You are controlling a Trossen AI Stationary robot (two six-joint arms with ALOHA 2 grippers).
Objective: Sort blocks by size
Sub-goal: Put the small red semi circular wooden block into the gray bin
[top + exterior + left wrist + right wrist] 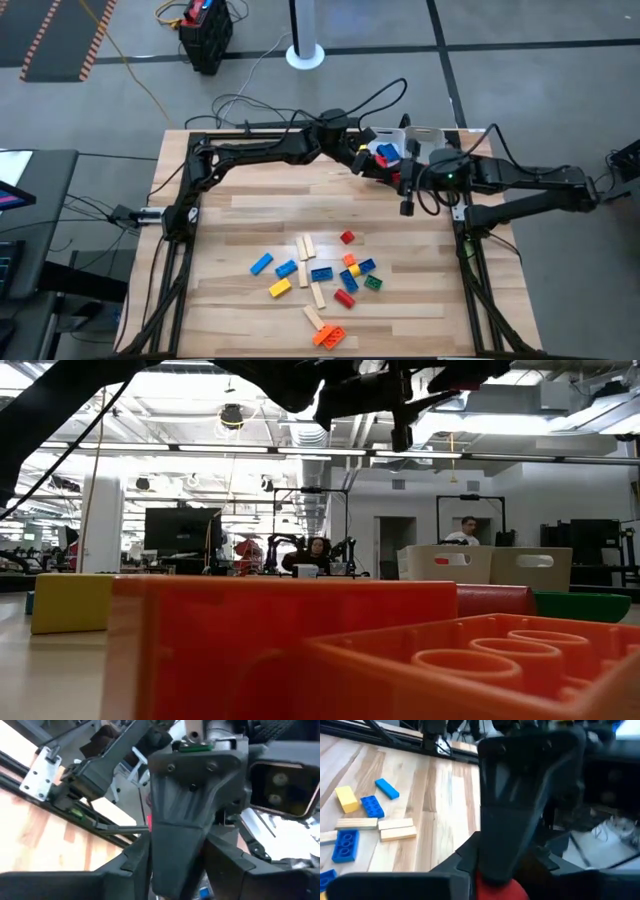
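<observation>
1. High view: both arms reach to the table's far edge, where a white tray [425, 135] sits at the right corner with a blue brick [386, 154] and something red beside it. The left gripper [362, 160] is just beside that blue brick; the right gripper [407, 190] hangs close by, tilted well away from straight down. From above I cannot tell how either pair of fingers stands. The unsorted blocks [318, 285] lie loose nearer the front of the wooden table [240, 215], well apart from both grippers: blue, yellow, red, orange and green studded bricks and a few pale wooden bars [304, 247].

2. Low view: an orange studded brick [500, 665] fills the foreground, with a yellow block [70, 603] off to one side. The arms are dark shapes overhead. People sit in the room far behind.

3. Left wrist view: the other arm's dark wrist housing blocks nearly everything. A sliver of red shows behind it, and a bit of blue low down. This gripper's own fingers are not readable, so its state stays unknown.

4. Right wrist view: a red piece [501, 889] sits at the fingertips, and the fingers appear pinched on it. Blue bricks, a yellow brick [346, 799] and wooden bars lie on the table beyond.

5. Handling, as a judgement: the bricks look light, rigid and smooth. Pinch across the flat long sides, not the studs. The bars are best taken mid-length.
</observation>
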